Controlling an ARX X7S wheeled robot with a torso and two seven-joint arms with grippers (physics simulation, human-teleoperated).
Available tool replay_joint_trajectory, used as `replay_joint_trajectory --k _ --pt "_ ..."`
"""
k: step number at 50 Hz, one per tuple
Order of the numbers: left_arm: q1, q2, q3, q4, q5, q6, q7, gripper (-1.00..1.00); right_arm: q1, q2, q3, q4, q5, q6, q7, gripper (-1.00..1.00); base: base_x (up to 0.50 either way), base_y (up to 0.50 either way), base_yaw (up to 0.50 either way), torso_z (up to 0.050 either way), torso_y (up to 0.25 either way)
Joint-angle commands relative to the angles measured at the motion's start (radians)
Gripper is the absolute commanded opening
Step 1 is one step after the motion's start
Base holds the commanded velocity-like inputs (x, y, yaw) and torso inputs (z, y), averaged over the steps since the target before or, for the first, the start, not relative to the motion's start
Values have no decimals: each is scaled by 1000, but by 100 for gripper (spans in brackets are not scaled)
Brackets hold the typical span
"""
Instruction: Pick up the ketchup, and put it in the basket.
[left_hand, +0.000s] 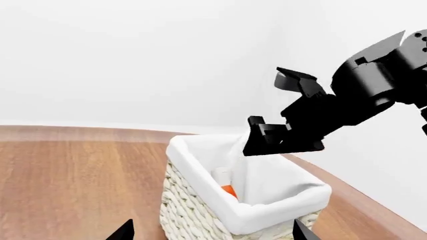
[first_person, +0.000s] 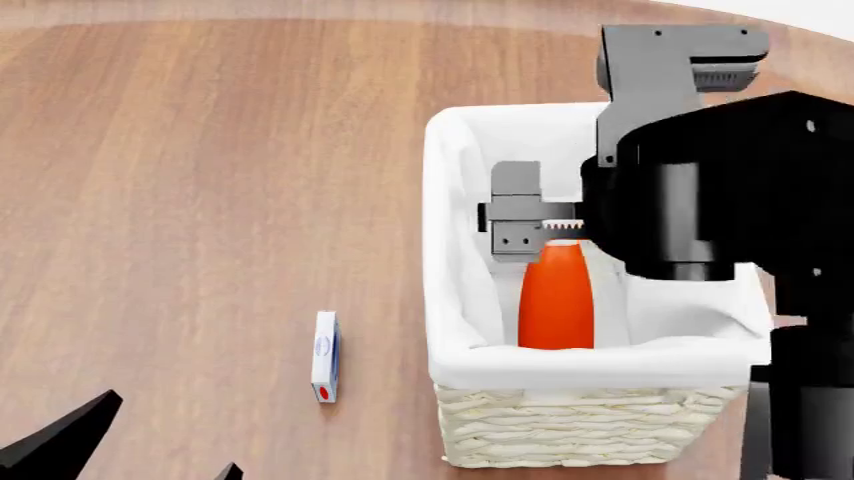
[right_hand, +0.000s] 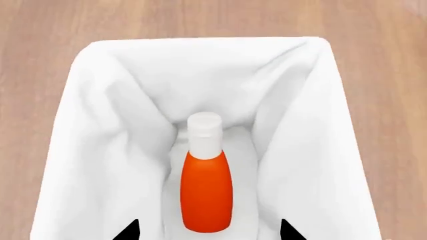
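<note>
The ketchup lies on its side inside the basket, a smooth orange-red squeeze bottle with a white round cap, resting on the soft white cloth liner. The right gripper hangs above the basket, jaws spread and released, holding nothing. A small white carton lies on the wooden table beside the basket's woven wicker wall. The left gripper shows only dark fingertips; I cannot tell its state.
</note>
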Motion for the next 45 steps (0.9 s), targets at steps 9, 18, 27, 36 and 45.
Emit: replay_joint_trajectory --k 9,18,27,36,45 --pt "-5 3 8 3 4 -3 -3 100 -201 166 -65 -608 57 -186 155 100 0 0 0 0 0" --pt "-9 3 13 10 4 -9 -7 100 -400 201 -16 -817 -33 -426 126 100 0 0 0 0 0" --pt "-8 6 20 7 9 -6 -2 100 -509 271 -156 -990 -246 -538 130 100 0 0 0 0 0" --pt "-10 11 29 4 18 -9 -2 100 -654 345 -315 -1108 -516 -763 125 100 0 0 0 0 0" --pt "3 15 33 -6 32 9 6 100 -818 367 -399 -1112 -720 -1046 139 100 0 0 0 0 0"
